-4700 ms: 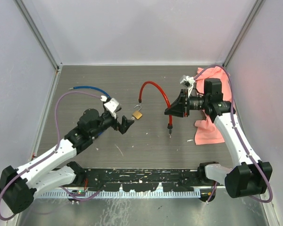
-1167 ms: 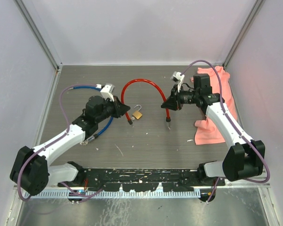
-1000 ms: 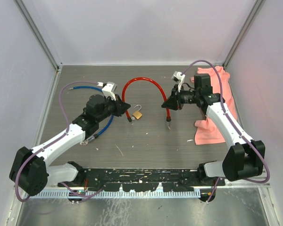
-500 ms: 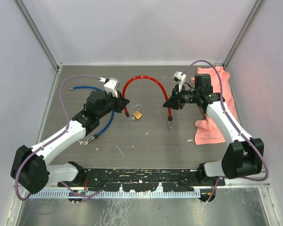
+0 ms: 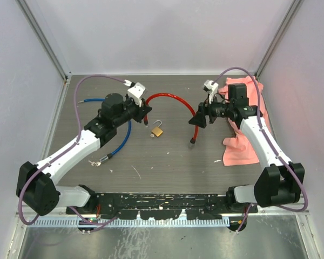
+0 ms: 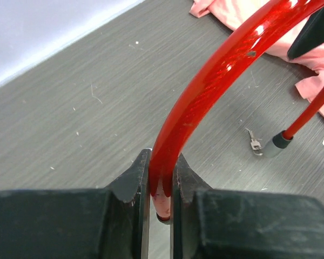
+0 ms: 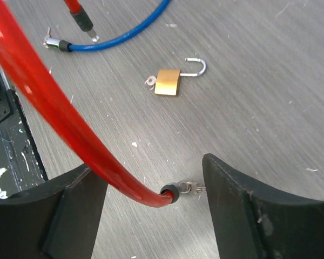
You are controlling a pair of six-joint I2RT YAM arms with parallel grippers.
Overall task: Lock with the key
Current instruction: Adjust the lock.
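The padlock (image 7: 167, 82) lies flat on the grey table (image 5: 167, 167), about midway between the two arms, its shackle swung open and touching nothing. A tiny metal bit shows at the end of the brass body opposite the shackle; it is too small to tell if that is the key.

Arching over the table behind the lock is a red cable (image 5: 170, 97). The left gripper (image 6: 162, 167) has its jaws pressed together on one end of it, the red tip pinched between the black fingers (image 6: 135, 178). The cable's other end hangs in the air over the table to the right of the padlock, well apart from it. A small key-like metal piece (image 6: 252, 143) is at that end, touching or just beside the dark end cap — which of the two I cannot tell.

The right gripper (image 7: 148, 164) stands spread wide above that end, the cable running down between its fingers and close along one of them, gripped by neither.

A blue cable (image 5: 124, 135) curves on the table under the left arm. A pink cloth (image 5: 243, 148) lies crumpled at the far right, under the right arm.
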